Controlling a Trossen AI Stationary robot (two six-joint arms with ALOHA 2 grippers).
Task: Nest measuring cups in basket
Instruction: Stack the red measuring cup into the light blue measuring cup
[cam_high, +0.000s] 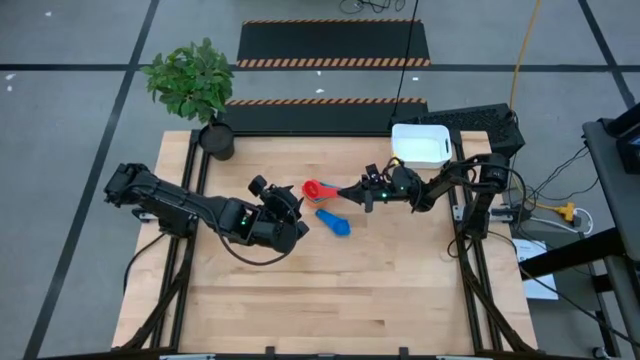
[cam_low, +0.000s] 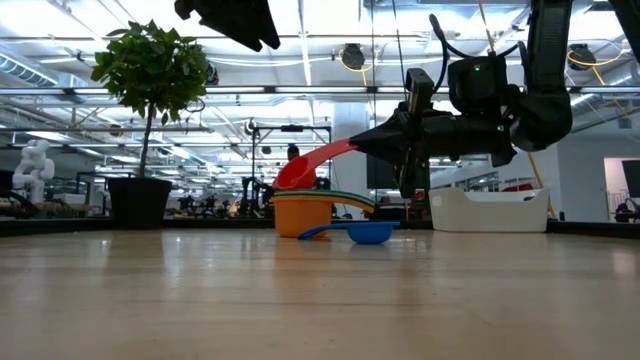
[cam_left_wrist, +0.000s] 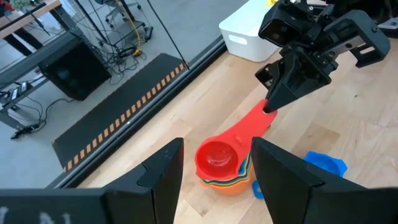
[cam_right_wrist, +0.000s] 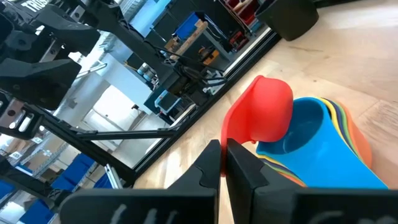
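The small glossy red plastic measuring cup (cam_high: 312, 189) is sitting tilted on the rim of a nested stack of orange, yellow and blue plastic cups (cam_low: 302, 212) near the table's centre, its round bowl facing 9 o'clock and its long handle running toward 3 o'clock, rising as it goes. The right gripper (cam_high: 352, 191) is pinching that handle's tip with its 2 fingers closed, while 1 separate blue plastic scoop (cam_high: 334, 223) is lying at 5 o'clock of the stack, and the white rectangular plastic basket (cam_high: 421, 145) is sitting at 2 o'clock. The left gripper (cam_high: 286, 203) is hovering at 8 o'clock of the stack, fingers (cam_left_wrist: 163, 176) parted and holding nothing.
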